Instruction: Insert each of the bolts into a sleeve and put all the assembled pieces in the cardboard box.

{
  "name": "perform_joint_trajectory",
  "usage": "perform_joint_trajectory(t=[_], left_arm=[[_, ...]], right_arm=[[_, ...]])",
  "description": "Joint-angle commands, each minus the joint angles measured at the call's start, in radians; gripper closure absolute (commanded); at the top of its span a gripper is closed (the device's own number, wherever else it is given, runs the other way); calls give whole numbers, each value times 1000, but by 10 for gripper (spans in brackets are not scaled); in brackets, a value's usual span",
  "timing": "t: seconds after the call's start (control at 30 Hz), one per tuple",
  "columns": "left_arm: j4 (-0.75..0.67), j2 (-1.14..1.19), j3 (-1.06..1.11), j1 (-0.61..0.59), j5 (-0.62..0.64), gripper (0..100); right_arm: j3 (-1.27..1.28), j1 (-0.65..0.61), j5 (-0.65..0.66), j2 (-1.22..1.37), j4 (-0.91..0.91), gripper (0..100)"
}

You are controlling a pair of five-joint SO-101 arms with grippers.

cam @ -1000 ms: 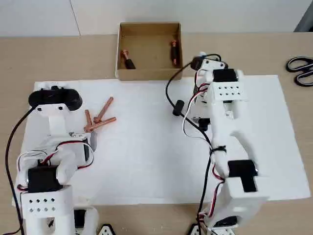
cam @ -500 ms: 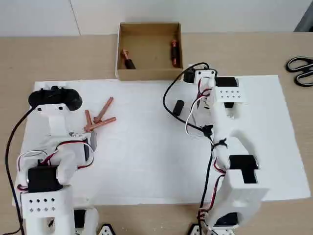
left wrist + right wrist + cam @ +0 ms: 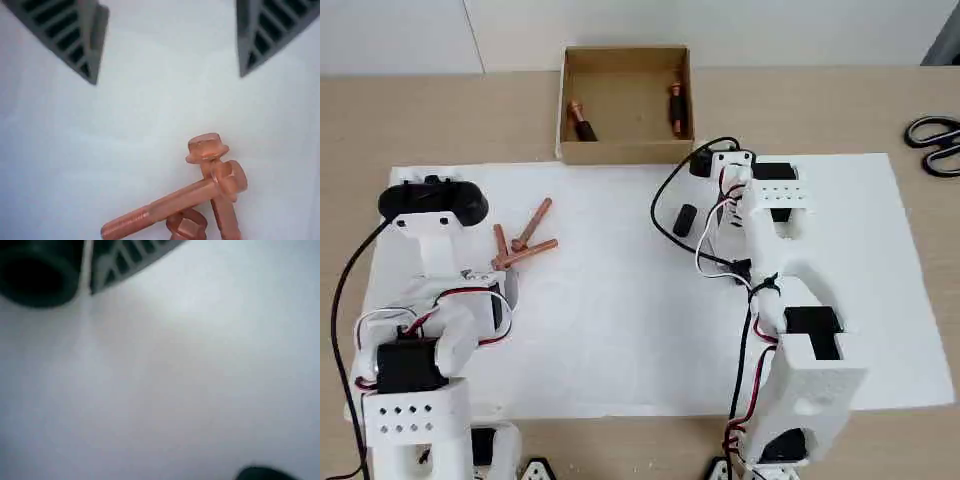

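Change: right arm [image 3: 775,200] has drawn back from box [image 3: 620,152] toward loose sleeve [image 3: 686,218] | box: two pieces [image 3: 582,122] inside (delivery seems finished) | right claw [image 3: 720,172]: state I cannot tell | left claw [image 3: 167,70]: wide, above three bolts [image 3: 170,204] on paper [image 3: 620,330] | next: probably bolt pickup

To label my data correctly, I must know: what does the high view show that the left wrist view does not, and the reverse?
High view: the cardboard box holding two assembled pieces, a loose black sleeve, scissors on the table. Left wrist view: the ribbed inner faces of the left gripper, wide apart. Both: three copper bolts in a crossed heap on the white sheet.
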Motion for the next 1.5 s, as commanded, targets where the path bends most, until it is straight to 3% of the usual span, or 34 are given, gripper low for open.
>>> perform_joint_trajectory(t=[0.0,0.4,0.83,0.97,1.33,1.47], left_arm=[[0,-15,-4,3,-2,826],[0,-15,-4,3,-2,826],[0,-15,-4,-2,-2,825],[0,-15,-5,0,-3,824],[144,0,-203,3,-71,824],[135,135,-271,3,-63,825]], right_arm=[[-6,5,8,-5,27,861],[-26,5,20,1,90,861],[15,7,20,4,7,868],[3,7,17,-7,13,998],[-176,7,21,-226,300,994],[-180,10,21,-286,320,994]])
